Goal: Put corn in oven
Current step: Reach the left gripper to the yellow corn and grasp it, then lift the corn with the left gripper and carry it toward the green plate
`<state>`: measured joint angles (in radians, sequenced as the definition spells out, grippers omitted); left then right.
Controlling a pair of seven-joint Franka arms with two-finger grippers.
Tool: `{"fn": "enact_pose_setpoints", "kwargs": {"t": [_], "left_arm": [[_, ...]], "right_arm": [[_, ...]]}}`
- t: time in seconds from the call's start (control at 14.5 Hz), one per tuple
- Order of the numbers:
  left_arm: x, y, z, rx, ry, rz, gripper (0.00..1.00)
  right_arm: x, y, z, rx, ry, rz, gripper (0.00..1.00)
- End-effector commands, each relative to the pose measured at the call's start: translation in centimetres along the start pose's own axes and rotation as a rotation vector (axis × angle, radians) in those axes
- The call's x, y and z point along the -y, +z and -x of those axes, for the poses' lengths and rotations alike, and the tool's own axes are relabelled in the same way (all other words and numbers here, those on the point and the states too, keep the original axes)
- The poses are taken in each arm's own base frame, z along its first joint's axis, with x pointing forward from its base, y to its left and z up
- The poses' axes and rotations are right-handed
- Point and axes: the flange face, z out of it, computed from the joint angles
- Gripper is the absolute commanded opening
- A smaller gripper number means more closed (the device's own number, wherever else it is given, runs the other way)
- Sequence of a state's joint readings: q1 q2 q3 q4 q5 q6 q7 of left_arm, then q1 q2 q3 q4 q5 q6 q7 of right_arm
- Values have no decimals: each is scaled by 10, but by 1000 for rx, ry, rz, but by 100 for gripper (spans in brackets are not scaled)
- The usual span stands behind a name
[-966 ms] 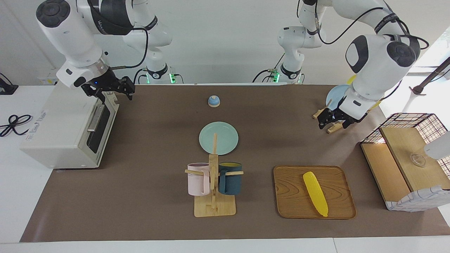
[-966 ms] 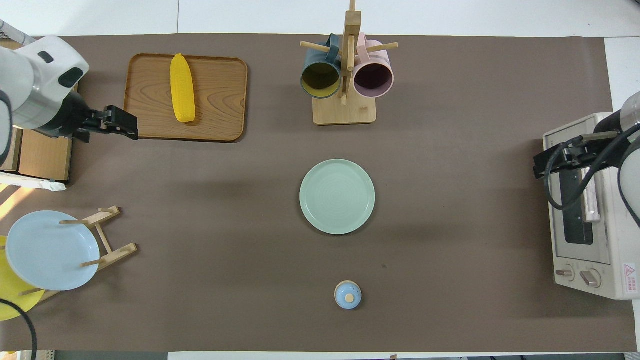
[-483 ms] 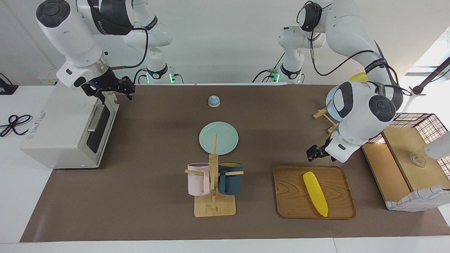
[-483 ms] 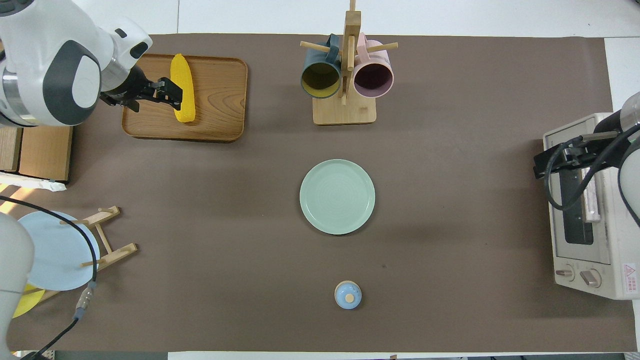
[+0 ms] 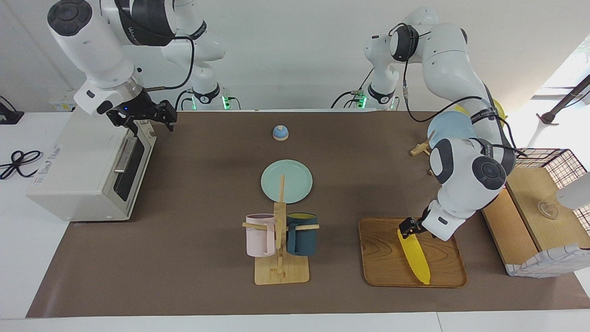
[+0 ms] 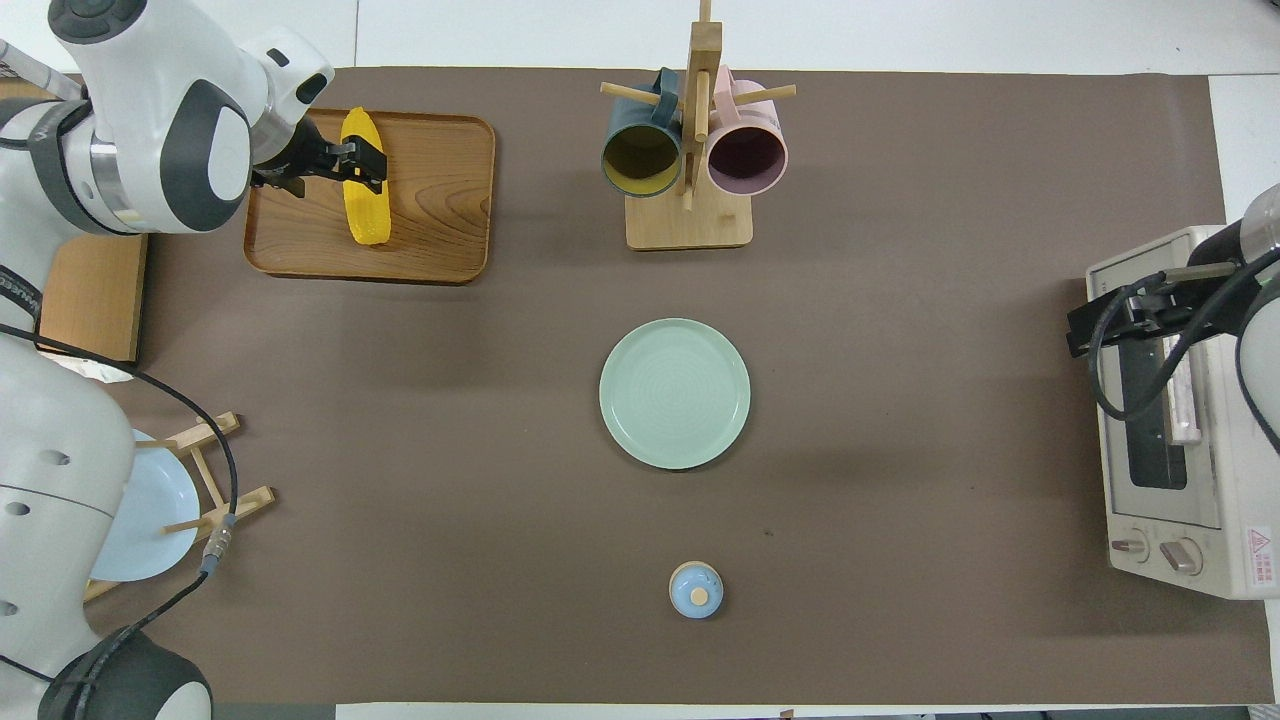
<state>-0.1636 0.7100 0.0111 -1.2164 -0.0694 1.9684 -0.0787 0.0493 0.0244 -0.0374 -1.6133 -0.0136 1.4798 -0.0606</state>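
Left tool point(image 5: 408, 229) now coming down over corn point(image 5: 415, 256) on wooden tray point(image 5: 382, 258)

Facing high, overhead steep — both share table point(image 5: 207, 258).

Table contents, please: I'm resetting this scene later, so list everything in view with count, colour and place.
corn: 1, yellow, on the tray.
tray: 1, brown wood, toward the left arm's end.
oven: 1, off-white, door shut, at the right arm's end.
mint plate: 1, mint green, mid-table.
mug rack: 1, pale wood, farther from the robots than the mint plate.
mugs: 2, pink and dark teal, on the mug rack.
bell: 1, blue, near the robots.
plate stand: 1, wood, holding a blue plate.
basket shelf: 1, wire and wood, beside the tray.
left gripper: open, at the corn's end nearer the robots.
right gripper: open, over the oven, waiting.
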Motion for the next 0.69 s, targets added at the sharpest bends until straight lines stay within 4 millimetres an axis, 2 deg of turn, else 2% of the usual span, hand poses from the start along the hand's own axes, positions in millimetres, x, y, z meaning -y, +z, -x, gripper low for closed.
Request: {"fn": "enact_pose_setpoints", "kwargs": {"t": [0.0, 0.14, 0.21, 0.34, 0.55, 0.62], "left_arm": [[6, 12, -4, -56, -6, -4, 100], [6, 25, -7, -76, -6, -3, 100], [6, 42, -6, -45, -4, -8, 100], [7, 53, -7, -41, 6, -14, 100], [7, 55, -6, -36, 10, -15, 100], [6, 55, -6, -36, 12, -15, 94]], "right_arm": [[0, 0, 4, -15, 17, -23, 100], [0, -1, 3, -21, 20, -21, 100], [-2, -3, 2, -35, 25, -23, 100], [7, -2, 2, -29, -10, -19, 100], [-4, -4, 2, -40, -50, -20, 100], [-16, -4, 2, -48, -19, -27, 100]]}}
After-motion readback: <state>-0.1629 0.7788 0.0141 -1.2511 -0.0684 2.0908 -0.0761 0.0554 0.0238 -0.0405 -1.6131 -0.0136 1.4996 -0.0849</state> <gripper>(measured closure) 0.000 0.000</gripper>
